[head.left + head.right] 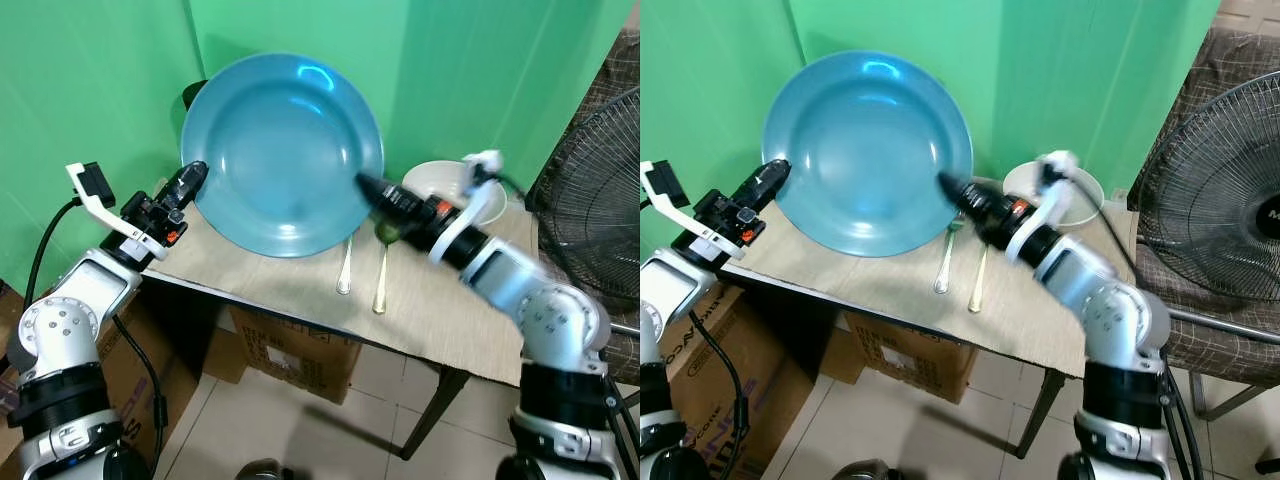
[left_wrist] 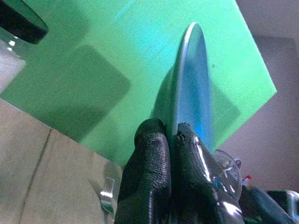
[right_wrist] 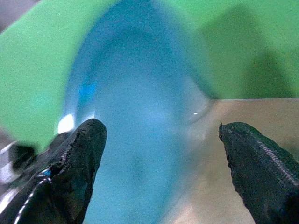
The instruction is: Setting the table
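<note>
Green wall behind, pale table (image 1: 440, 310) below. Blue plate (image 1: 283, 150) is up on edge over the table's back-left corner; my left gripper (image 2: 170, 140) is clamped on its rim, my right gripper (image 3: 159, 140) has fingers spread at the opposite rim. Step, I'd say: bringing my right gripper in to grasp the plate. Next needs a slow tilt flat w/ room left of the fork (image 1: 345, 268) & spoon (image 1: 381, 285); bowl (image 1: 440, 185) sits near the back edge.
</note>
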